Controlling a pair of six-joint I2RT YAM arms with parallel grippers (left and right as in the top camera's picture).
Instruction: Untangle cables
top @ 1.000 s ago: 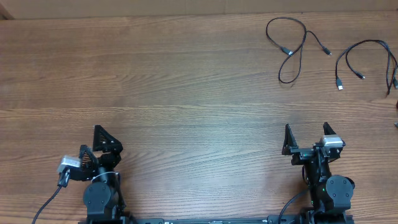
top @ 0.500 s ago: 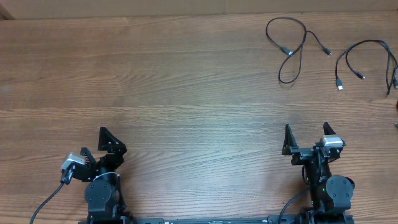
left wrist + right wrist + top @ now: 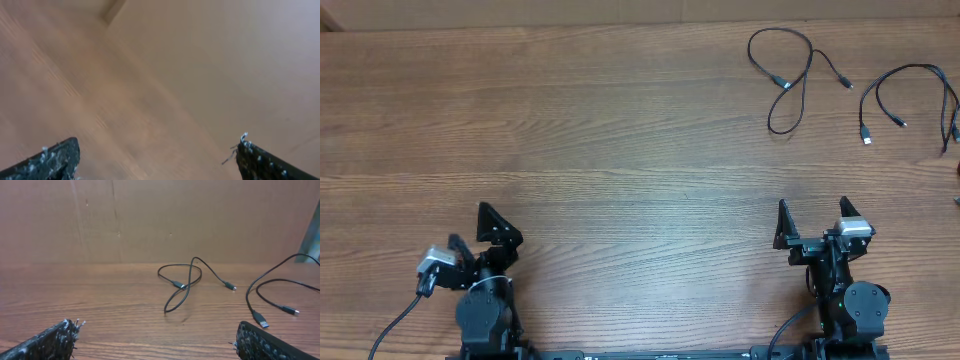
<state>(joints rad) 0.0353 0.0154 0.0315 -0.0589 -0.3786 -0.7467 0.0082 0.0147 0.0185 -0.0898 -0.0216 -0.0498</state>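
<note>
Two thin black cables lie apart on the far right of the table (image 3: 620,150). The looped cable (image 3: 791,88) (image 3: 181,286) crosses over itself, with its long axis running away from the robot and both plug ends pointing right. The arched cable (image 3: 912,70) (image 3: 274,278) sits just right of it, opening toward the robot, and reaches the frame's right edge. Right jaws are spread wide and empty, low at the near edge. The looped cable lies well ahead of them, about in line with the gap; the arched one is ahead and to the right. Left jaws are also spread wide, hold nothing, and sit at the near left, well apart from both cables.
</note>
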